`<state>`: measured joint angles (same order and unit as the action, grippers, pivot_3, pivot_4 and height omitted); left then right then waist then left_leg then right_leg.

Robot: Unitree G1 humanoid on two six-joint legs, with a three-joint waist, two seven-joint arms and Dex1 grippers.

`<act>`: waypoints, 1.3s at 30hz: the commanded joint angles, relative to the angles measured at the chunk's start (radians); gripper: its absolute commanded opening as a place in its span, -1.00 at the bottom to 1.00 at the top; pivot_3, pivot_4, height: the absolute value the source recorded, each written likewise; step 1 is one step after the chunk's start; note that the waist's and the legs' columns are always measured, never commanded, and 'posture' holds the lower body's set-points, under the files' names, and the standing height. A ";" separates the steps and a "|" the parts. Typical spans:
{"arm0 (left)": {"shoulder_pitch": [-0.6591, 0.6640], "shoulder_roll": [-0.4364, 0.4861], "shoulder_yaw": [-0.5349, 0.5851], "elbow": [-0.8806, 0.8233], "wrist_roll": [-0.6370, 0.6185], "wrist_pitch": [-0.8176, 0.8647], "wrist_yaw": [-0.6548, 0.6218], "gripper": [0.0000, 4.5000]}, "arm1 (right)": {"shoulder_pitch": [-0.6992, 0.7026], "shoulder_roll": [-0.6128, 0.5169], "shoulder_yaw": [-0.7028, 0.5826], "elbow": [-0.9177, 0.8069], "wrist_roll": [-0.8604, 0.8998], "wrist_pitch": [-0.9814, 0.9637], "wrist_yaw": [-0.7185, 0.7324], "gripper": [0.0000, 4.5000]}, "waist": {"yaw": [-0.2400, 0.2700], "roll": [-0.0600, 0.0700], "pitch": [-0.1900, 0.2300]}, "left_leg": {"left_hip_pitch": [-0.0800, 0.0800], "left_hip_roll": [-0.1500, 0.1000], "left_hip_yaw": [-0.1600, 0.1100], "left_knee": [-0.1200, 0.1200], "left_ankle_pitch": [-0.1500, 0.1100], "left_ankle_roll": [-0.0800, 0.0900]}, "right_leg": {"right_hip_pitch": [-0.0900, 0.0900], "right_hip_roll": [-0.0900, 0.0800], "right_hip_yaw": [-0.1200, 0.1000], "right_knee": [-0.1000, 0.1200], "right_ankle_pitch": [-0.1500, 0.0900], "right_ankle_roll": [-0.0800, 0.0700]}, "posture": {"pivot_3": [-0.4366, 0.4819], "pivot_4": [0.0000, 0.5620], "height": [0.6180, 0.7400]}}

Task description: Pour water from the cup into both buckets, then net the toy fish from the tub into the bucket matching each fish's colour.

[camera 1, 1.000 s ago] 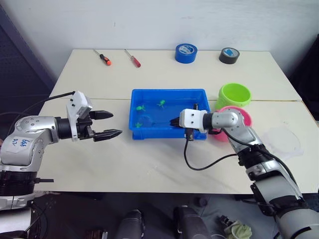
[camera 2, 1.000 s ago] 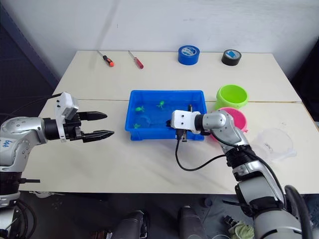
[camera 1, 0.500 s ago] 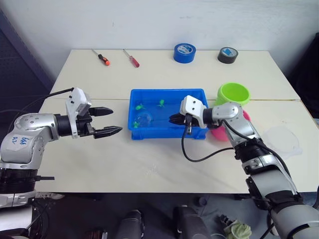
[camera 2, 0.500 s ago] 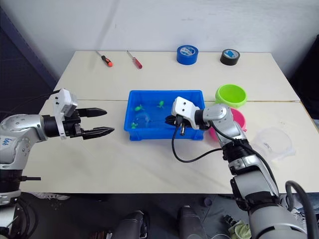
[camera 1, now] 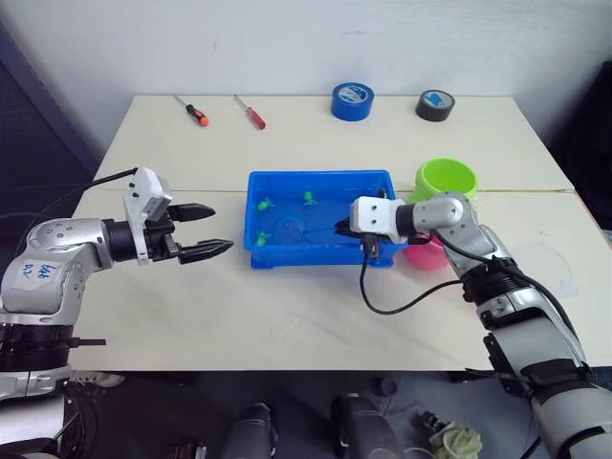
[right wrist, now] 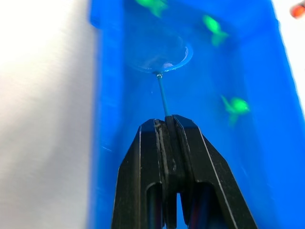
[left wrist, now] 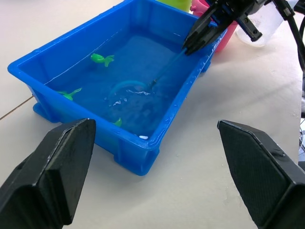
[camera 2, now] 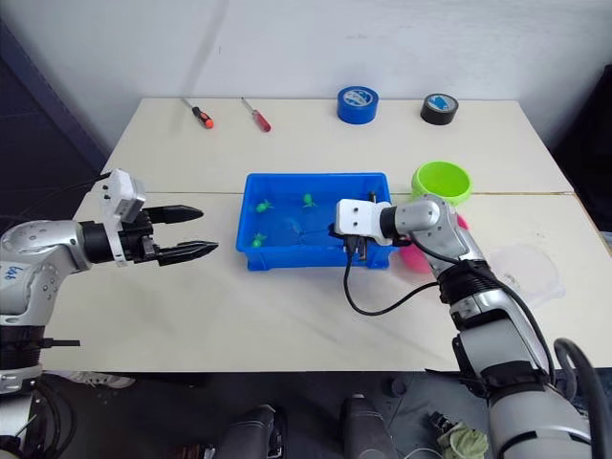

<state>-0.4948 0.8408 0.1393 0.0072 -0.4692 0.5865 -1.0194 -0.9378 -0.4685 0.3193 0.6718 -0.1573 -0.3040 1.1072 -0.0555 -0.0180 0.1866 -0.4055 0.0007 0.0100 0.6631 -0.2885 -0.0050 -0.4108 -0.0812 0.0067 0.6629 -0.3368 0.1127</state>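
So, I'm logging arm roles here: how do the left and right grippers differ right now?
The left gripper is open and empty, held over bare table beside the tub; the right gripper is shut on the net handle, reaching over the tub with the hoop dipped among green fish. Both point toward the tub.

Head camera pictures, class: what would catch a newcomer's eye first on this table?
The bright blue tub at the table's middle, with small green fish in its water. The right gripper reaches in over its near right corner, shut on the net. The open left gripper hovers left of the tub.
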 commanded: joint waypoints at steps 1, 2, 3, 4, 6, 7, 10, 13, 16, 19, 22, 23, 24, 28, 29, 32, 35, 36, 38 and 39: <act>0.004 0.025 0.019 -0.026 -0.002 -0.021 -0.021 0.98 | -0.020 0.026 0.005 -0.004 0.010 -0.025 0.005 -1.00 | 0.000 0.000 0.000 | 0.000 0.000 0.000 0.000 0.000 0.000 | 0.000 0.000 0.000 0.000 0.000 0.000 | -0.05 -0.47 1.00; 0.006 0.031 0.015 -0.025 0.005 -0.029 -0.027 0.98 | -0.028 0.033 0.006 0.008 0.004 -0.029 0.001 -1.00 | 0.000 0.000 0.000 | 0.000 0.000 0.000 0.000 0.000 0.000 | 0.000 0.000 0.000 0.000 0.000 0.000 | -0.05 -0.47 1.00; 0.008 0.034 0.013 -0.023 0.010 -0.035 -0.030 0.98 | -0.033 0.039 0.006 0.017 0.001 -0.031 0.000 -1.00 | 0.000 0.000 0.000 | 0.000 0.000 0.000 0.000 0.000 0.000 | 0.000 0.000 0.000 0.000 0.000 0.000 | -0.05 -0.47 1.00; 0.007 0.034 0.016 -0.020 0.011 -0.037 -0.031 0.98 | -0.041 0.046 0.006 0.028 -0.004 -0.031 -0.004 -1.00 | 0.000 0.000 0.000 | 0.000 0.000 0.000 0.000 0.000 0.000 | 0.000 0.000 0.000 0.000 0.000 0.000 | -0.05 -0.47 1.00; 0.004 0.035 0.020 -0.015 0.009 -0.038 -0.029 0.98 | -0.056 0.060 0.005 0.051 -0.009 -0.030 -0.010 -1.00 | 0.001 0.000 0.000 | 0.000 0.000 0.000 0.000 0.000 0.000 | 0.000 0.000 0.000 0.000 0.000 0.000 | -0.05 -0.47 1.00; 0.005 0.035 0.022 -0.015 0.007 -0.038 -0.027 0.98 | -0.061 0.067 0.000 0.061 -0.006 -0.019 -0.012 -1.00 | 0.001 0.000 0.000 | 0.000 0.000 0.000 0.000 0.000 0.000 | 0.000 0.000 0.000 0.000 0.000 0.000 | -0.05 -0.47 1.00; 0.013 0.035 0.027 -0.024 0.003 -0.036 -0.021 0.98 | -0.068 0.089 -0.032 0.072 0.032 0.061 -0.009 -1.00 | 0.000 0.000 0.000 | 0.000 0.000 0.000 0.000 0.000 0.000 | 0.000 0.000 0.000 0.000 0.000 0.000 | -0.05 -0.47 1.00; 0.023 0.032 0.033 -0.032 -0.001 -0.035 -0.014 0.98 | -0.063 0.097 -0.082 0.051 0.095 0.190 0.020 -1.00 | -0.003 0.000 0.000 | 0.000 0.001 0.000 0.000 0.000 -0.001 | 0.000 0.000 0.000 0.000 0.000 0.000 | -0.05 -0.47 1.00; 0.026 0.030 0.037 -0.032 -0.003 -0.035 -0.009 0.98 | -0.043 0.081 -0.110 0.001 0.138 0.281 0.049 -1.00 | 0.000 0.000 0.000 | 0.000 0.001 0.000 0.000 0.000 -0.001 | 0.000 0.000 0.000 0.000 0.000 0.000 | -0.05 -0.47 1.00; 0.024 0.026 0.036 -0.024 -0.003 -0.042 -0.006 0.98 | -0.004 0.058 -0.138 -0.073 0.178 0.366 0.062 -1.00 | 0.002 0.000 0.000 | 0.000 0.000 -0.001 0.000 0.000 -0.001 | 0.000 -0.001 0.000 0.000 0.000 0.000 | -0.05 -0.47 1.00; 0.016 0.018 0.031 -0.011 0.000 -0.052 -0.004 0.98 | 0.040 0.038 -0.167 -0.156 0.228 0.465 0.067 -1.00 | 0.004 0.000 0.000 | 0.000 0.000 -0.001 0.000 0.000 -0.001 | 0.000 -0.001 0.000 0.000 0.000 0.000 | -0.05 -0.47 1.00; 0.010 0.013 0.030 -0.006 -0.001 -0.054 -0.002 0.98 | 0.063 0.027 -0.172 -0.184 0.232 0.481 0.064 -1.00 | 0.005 0.000 0.000 | 0.000 0.000 -0.001 0.000 0.000 -0.001 | 0.000 -0.001 0.000 0.000 0.000 0.000 | -0.05 -0.47 1.00; 0.005 0.010 0.029 -0.002 -0.002 -0.055 -0.001 0.98 | 0.078 0.019 -0.174 -0.205 0.235 0.493 0.060 -1.00 | 0.006 0.000 0.000 | 0.000 0.000 -0.001 0.000 0.000 0.000 | 0.000 -0.001 0.000 0.000 0.000 0.000 | -0.05 -0.47 1.00; -0.015 0.001 0.021 0.014 0.002 -0.061 -0.003 0.98 | 0.141 -0.014 -0.192 -0.278 0.251 0.528 0.037 -1.00 | 0.013 0.000 0.000 | 0.000 -0.001 -0.001 0.000 0.000 0.000 | 0.000 -0.001 0.000 0.000 0.000 0.000 | -0.05 -0.47 1.00; -0.018 -0.001 0.020 0.017 0.002 -0.062 -0.005 0.98 | 0.149 -0.018 -0.196 -0.291 0.256 0.537 0.032 -1.00 | 0.014 0.000 0.000 | 0.000 -0.001 -0.001 0.000 0.000 0.000 | 0.000 -0.001 0.000 0.000 0.000 0.000 | -0.05 -0.47 1.00; -0.052 -0.025 0.027 0.026 -0.032 -0.030 -0.004 0.98 | 0.191 -0.036 -0.257 -0.384 0.296 0.604 -0.022 -1.00 | 0.018 0.000 0.000 | 0.000 -0.001 0.000 0.000 0.000 0.000 | 0.000 -0.001 0.000 0.000 0.000 0.000 | -0.05 -0.47 1.00; -0.070 -0.053 0.016 0.027 -0.045 -0.018 -0.005 0.98 | 0.228 -0.050 -0.315 -0.474 0.340 0.683 -0.074 -1.00 | 0.025 0.000 0.000 | 0.000 -0.001 0.000 0.000 0.000 0.000 | 0.000 -0.001 0.000 -0.001 0.000 0.000 | -0.05 -0.47 1.00; -0.075 -0.065 0.009 0.023 -0.047 -0.017 -0.006 0.98 | 0.244 -0.058 -0.338 -0.514 0.355 0.712 -0.094 -1.00 | 0.028 0.000 0.000 | 0.000 -0.001 0.000 0.000 0.000 0.000 | 0.000 -0.001 0.000 0.000 0.000 0.000 | -0.05 -0.47 1.00; -0.090 -0.095 -0.004 0.021 -0.051 -0.014 -0.003 0.98 | 0.276 -0.075 -0.372 -0.583 0.378 0.757 -0.128 -1.00 | 0.029 0.000 0.000 | -0.001 -0.001 0.000 0.000 0.000 0.000 | 0.000 -0.001 0.000 -0.001 0.000 0.000 | -0.05 -0.47 1.00; -0.100 -0.113 -0.011 0.020 -0.053 -0.013 0.001 0.98 | 0.295 -0.087 -0.388 -0.619 0.386 0.775 -0.143 -1.00 | 0.030 0.000 0.000 | -0.001 -0.001 0.000 0.000 0.000 0.000 | 0.000 -0.001 0.000 -0.001 0.000 0.000 | -0.05 -0.47 1.00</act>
<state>-0.5661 0.7407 0.1320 0.0505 -0.4995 0.5730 -1.0199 -0.6618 -0.5329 -0.0154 0.1425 0.1929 0.4388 0.9940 -0.0254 -0.0180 0.1866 -0.4062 -0.0004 0.0097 0.6633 -0.2889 -0.0047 -0.4104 -0.0823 0.0065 0.6622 -0.3367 0.1127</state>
